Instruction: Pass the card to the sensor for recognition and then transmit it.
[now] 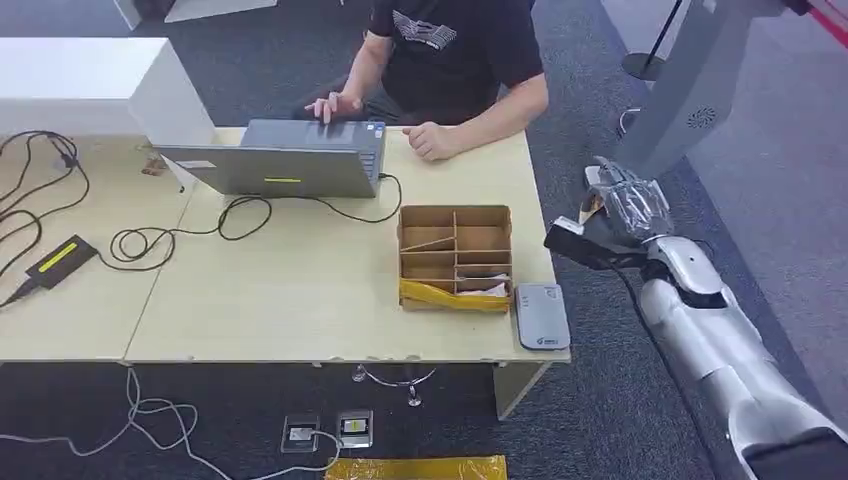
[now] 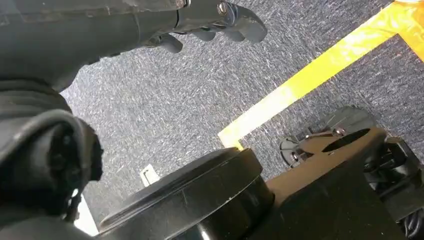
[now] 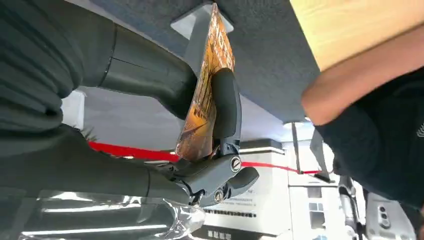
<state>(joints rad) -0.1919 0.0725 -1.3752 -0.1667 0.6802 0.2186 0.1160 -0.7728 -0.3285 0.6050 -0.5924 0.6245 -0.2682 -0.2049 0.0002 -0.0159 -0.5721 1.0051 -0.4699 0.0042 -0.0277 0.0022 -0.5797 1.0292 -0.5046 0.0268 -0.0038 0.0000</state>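
My right hand [image 1: 605,225] hovers off the table's right edge, above the carpet, pinching an orange patterned card [image 3: 206,95] between its thumb and a dark finger [image 3: 226,107]. In the head view the card [image 1: 591,207] peeks out as a small tan sliver at the hand. The grey card sensor [image 1: 541,316] lies flat on the table's near right corner, nearer to me than the hand and to its left. My left hand [image 2: 220,22] hangs over the carpet with its fingers open, holding nothing.
A cardboard divider box [image 1: 455,257] with yellow tape stands beside the sensor. A person in black sits at the far side with a grey laptop [image 1: 285,157], forearm [image 1: 470,128] on the table. Cables [image 1: 150,240] trail over the left. A grey stand [image 1: 690,80] rises right of the hand.
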